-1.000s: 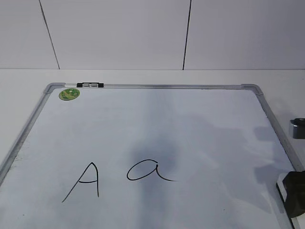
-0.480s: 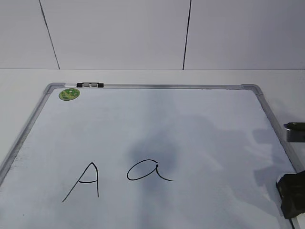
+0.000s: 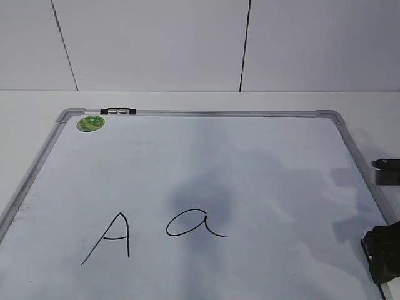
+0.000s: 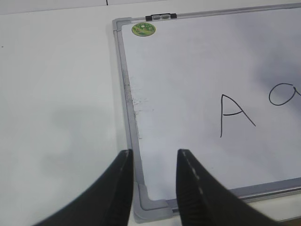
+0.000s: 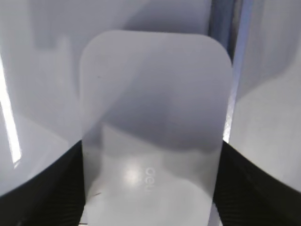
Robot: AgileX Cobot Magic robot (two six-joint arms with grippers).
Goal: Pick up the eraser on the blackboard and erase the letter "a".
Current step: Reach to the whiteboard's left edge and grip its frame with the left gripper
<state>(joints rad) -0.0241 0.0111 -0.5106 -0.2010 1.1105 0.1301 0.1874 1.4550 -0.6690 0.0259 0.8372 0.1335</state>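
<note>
Item 1, the blackboard [image 3: 187, 156]: a white board in a silver-grey frame, lying flat on a pale table [image 4: 56, 94], a round green sticker [image 3: 90, 123] sitting near its far left corner.

Item 2, the letter "a" [image 3: 195, 224]: a cursive loop with a tail, standing unwiped in black marker low on the board, just right of a capital "A" [image 3: 109, 239].

Item 3, the eraser [image 5: 153, 127]: a white rounded block with faint grey lettering on top, lying at the board's right edge beside the frame, well right of the letter; in the exterior view it is mostly hidden under the arm.

Item 4, the right gripper [image 5: 150, 188]: its dark fingers [image 5: 47, 188] are flanking the eraser's two long sides; whether they are pressing on it or standing just clear cannot be told.

Item 5, the left gripper [image 4: 154, 188]: hovering over the board's near left corner, its jaws standing partly apart and holding nothing
</note>
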